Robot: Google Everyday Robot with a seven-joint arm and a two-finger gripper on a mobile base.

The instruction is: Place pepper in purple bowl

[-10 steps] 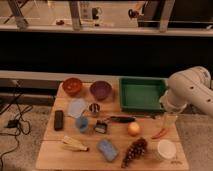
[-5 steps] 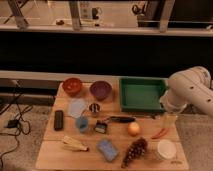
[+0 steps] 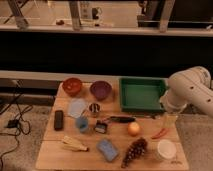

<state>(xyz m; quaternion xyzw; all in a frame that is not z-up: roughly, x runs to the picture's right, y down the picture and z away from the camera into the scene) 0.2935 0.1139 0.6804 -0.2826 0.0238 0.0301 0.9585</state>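
The pepper (image 3: 160, 133), slim, curved and red-orange, lies on the wooden table (image 3: 55, 155) near its right edge. The purple bowl (image 3: 101, 90) stands at the back of the table, left of the middle, next to a red-orange bowl (image 3: 72, 86). My gripper (image 3: 170, 121) hangs from the white arm (image 3: 189, 92) at the right. It points down, just above and slightly right of the pepper, far from the purple bowl.
A green tray (image 3: 142, 94) sits back right. A round orange fruit (image 3: 133, 129), dark grapes (image 3: 135, 149) and a white cup (image 3: 166, 149) lie near the pepper. A blue sponge (image 3: 107, 149), blue cup (image 3: 82, 124), metal can (image 3: 94, 109) and black remote (image 3: 59, 120) lie further left.
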